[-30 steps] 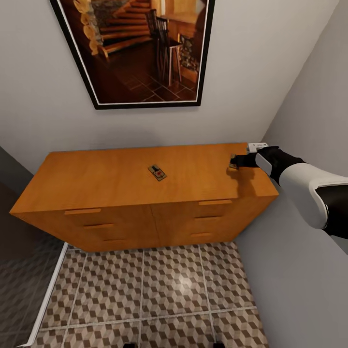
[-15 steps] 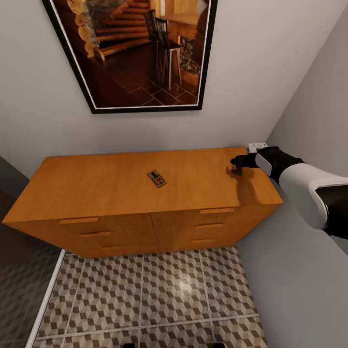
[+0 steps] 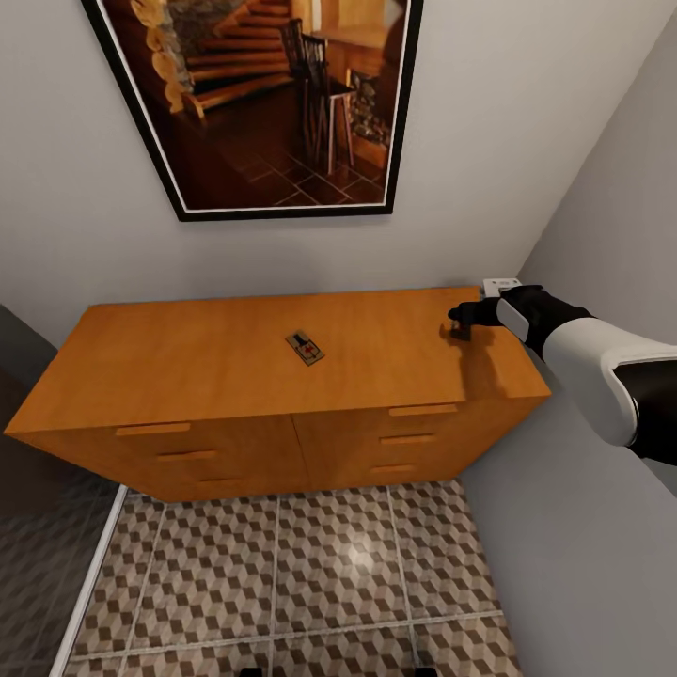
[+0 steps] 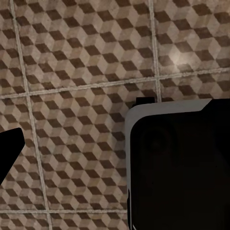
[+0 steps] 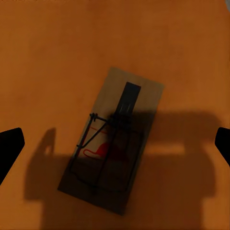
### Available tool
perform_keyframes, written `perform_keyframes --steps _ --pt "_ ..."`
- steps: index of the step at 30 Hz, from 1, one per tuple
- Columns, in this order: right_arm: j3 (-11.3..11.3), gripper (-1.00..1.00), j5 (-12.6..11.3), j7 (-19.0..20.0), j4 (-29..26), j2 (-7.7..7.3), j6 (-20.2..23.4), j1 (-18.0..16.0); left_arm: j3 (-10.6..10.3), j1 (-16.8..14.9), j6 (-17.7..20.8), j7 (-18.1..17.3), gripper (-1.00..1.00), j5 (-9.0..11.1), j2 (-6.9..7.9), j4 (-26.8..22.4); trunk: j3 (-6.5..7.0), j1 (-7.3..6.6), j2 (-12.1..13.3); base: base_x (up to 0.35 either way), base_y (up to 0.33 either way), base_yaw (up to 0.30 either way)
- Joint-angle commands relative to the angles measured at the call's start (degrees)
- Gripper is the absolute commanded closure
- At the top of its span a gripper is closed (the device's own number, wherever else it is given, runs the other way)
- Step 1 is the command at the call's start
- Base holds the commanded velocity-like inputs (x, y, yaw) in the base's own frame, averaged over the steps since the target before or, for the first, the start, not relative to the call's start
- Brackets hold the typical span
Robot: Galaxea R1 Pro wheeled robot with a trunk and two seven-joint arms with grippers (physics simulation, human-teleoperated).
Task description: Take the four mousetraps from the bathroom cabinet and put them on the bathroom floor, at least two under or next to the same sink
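Head view: the right gripper (image 3: pixel 459 320) hovers near the cabinet (image 3: pixel 188 362) top's right back corner; a mousetrap (image 3: pixel 305 347) lies mid-top, with open room around it.

Left wrist view: the bathroom floor (image 4: pixel 72 72) lies below; I cannot tell how the left jaws stand.

Right wrist view: jaws wide and empty straddle a second mousetrap (image 5: pixel 115 139), which looks light, stiff and flat. Pinch the long board edges, clear of the wire.

1. A large framed picture (image 3: pixel 259 103) with a black frame hangs on the pale back wall (image 3: pixel 489 169), showing a wooden staircase, dark chairs and a tiled floor.
2. A small white part of my right wrist shows near the corner where the back wall meets the grey side wall (image 3: pixel 602 235).
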Motion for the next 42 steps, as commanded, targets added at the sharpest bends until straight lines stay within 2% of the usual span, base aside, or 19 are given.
perform_keyframes --steps 1,14,42 --pt "0.50 -1.00 -0.59 0.14 -0.07 -0.04 0.32 -0.02 -0.48 -0.10 -0.33 0.38 -1.00 -0.04 -0.02 0.24 -0.08 0.03 -0.10 0.000 0.000 0.000" --pt "0.50 -1.00 -0.59 0.07 0.01 -0.04 -1.70 -0.02 -0.48 -0.10 -0.33 0.38 -1.00 -0.04 -0.02 0.24 -0.67 0.03 -0.10 0.000 0.000 0.000" --pt "0.50 -1.00 -0.59 0.09 0.22 -0.04 -2.06 0.04 -0.48 -0.10 -0.33 0.37 -1.00 -0.04 -0.02 0.24 -3.11 0.03 -0.10 0.000 0.000 0.000"
